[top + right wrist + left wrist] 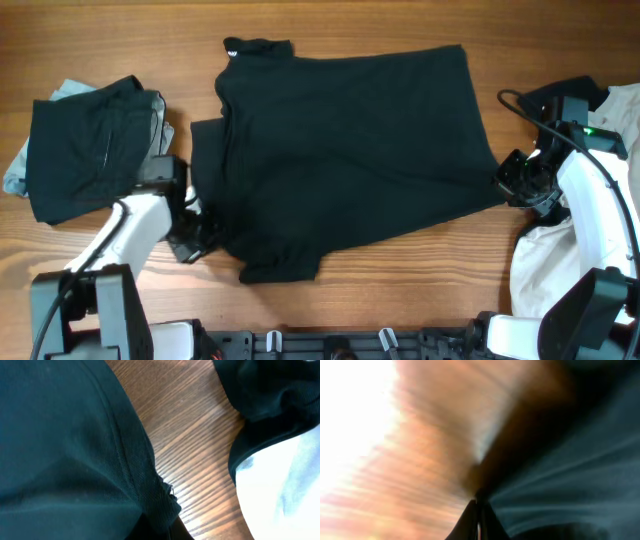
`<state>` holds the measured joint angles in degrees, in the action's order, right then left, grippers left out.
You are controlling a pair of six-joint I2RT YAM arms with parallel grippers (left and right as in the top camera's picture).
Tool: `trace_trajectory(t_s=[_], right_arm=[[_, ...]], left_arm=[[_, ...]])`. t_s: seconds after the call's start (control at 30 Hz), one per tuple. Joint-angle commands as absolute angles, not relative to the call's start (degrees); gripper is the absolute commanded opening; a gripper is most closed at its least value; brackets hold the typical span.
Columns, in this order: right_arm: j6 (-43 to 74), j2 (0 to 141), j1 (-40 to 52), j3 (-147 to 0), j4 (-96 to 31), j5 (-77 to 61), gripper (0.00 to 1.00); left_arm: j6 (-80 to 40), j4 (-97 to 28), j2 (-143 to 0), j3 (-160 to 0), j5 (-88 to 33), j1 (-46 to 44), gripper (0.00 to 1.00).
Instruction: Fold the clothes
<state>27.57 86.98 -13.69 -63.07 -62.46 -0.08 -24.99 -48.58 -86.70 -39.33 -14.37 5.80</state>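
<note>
A large black collared shirt (350, 150) lies spread flat across the middle of the wooden table (400, 28), collar (255, 46) at the far left. My left gripper (193, 240) is at its near left edge, by the sleeve. In the blurred left wrist view the gripper (479, 507) is shut, with the shirt (580, 475) pulled into taut creases that run from the fingertips. My right gripper (508, 185) is at the shirt's right corner. The right wrist view shows that gripper (167, 530) shut on the hemmed corner of the shirt (60, 435).
Folded black clothes (85, 150) lie on a light blue-grey piece (18, 165) at the far left. At the right edge lies a whitish garment (555, 265) (285, 485), with another black piece (270, 390) beside it. Bare wood (200, 460) separates them from the shirt.
</note>
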Motion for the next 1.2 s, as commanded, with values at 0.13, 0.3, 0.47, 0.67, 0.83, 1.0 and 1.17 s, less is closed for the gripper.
trace_trajectory(t_s=[0.13, 0.3, 0.47, 0.67, 0.83, 1.0, 1.17], right_arm=[[25.4, 86.5, -13.9, -63.9, -66.0, -0.4, 0.05], [25.4, 86.5, -13.9, -63.9, -65.2, 2.9, 0.63], [16.1, 86.4, -13.9, -64.6, -53.0, -15.3, 0.53], [12.0, 86.3, -13.9, -65.0, -48.2, -29.7, 0.53], [12.2, 86.4, -13.9, -65.0, -48.4, -29.6, 0.53], [12.3, 86.5, -13.8, -65.0, -48.5, -28.9, 0.53], [12.6, 87.7, -9.6, -62.7, -43.6, -20.8, 0.54]], left_arm=[[-26.9, -59.2, -82.2, -48.0, -11.7, 21.7, 0.04], [-20.5, -54.3, -82.1, -48.0, -24.8, 19.4, 0.14], [-19.4, -38.6, -82.1, -48.0, -27.6, 10.0, 0.04], [-18.1, -14.0, -86.5, -48.0, -9.8, 3.0, 0.04], [-16.6, -3.7, -99.6, -48.0, -10.7, 3.0, 0.04], [-16.7, -1.0, -108.6, -48.0, -3.5, 3.4, 0.04], [-23.0, -2.4, -109.0, -51.6, 14.6, 7.0, 0.04]])
